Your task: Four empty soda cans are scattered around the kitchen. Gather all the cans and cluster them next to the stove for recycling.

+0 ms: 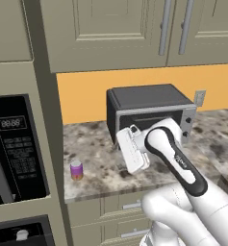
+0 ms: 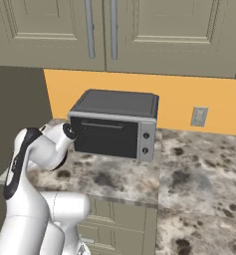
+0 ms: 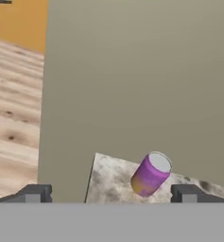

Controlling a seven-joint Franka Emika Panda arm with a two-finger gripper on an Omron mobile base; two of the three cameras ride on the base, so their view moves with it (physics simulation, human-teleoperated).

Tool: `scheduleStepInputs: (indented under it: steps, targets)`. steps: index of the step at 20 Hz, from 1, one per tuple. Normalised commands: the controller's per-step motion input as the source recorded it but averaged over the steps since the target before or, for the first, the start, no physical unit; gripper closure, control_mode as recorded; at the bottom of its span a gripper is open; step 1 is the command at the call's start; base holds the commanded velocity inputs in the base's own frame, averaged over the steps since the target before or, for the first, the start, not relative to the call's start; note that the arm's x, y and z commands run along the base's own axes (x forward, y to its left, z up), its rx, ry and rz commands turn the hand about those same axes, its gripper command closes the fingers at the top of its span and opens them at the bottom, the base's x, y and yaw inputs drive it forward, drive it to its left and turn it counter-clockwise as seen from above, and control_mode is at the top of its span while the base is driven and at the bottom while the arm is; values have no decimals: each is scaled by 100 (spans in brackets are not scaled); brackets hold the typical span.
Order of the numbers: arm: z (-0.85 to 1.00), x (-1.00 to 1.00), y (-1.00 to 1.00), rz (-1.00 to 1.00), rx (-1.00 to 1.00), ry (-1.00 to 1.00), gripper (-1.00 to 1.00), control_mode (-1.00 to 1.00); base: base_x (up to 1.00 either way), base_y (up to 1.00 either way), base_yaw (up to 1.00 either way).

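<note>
my gripper is wide open and holds nothing. the purple can stands upright on the stone counter, well to the left of the toaster oven and near the counter's left front corner, close to the tall grey wall. from my hand, the can sits between my two fingertips but farther off, not touching them.

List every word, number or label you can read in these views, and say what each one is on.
"88:88": on the lit display of the black wall oven's control panel.
Keypad buttons below that display: too small to read.
Purple-pink soda can: no readable print.
Toaster oven: no markings legible by its knobs.
</note>
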Motion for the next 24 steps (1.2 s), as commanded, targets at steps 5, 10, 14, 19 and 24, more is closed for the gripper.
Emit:
scheduleStepInputs:
  steps: [5, 10, 14, 19, 24]
  targets:
    - [-14, 4, 14, -2, 8, 0, -100, -100, 0, 0, 0]
    - [-21, 11, 23, 0, 8, 2, -100, -100, 0, 0, 0]
    - [-24, 9, 23, 0, 7, 5, -100, -100, 0, 0, 0]
    - [-32, 8, 20, 0, 4, 5, -100, -100, 0, 0, 0]
    - [-37, 12, 21, 0, 1, 5, -100, -100, 0, 0, 0]
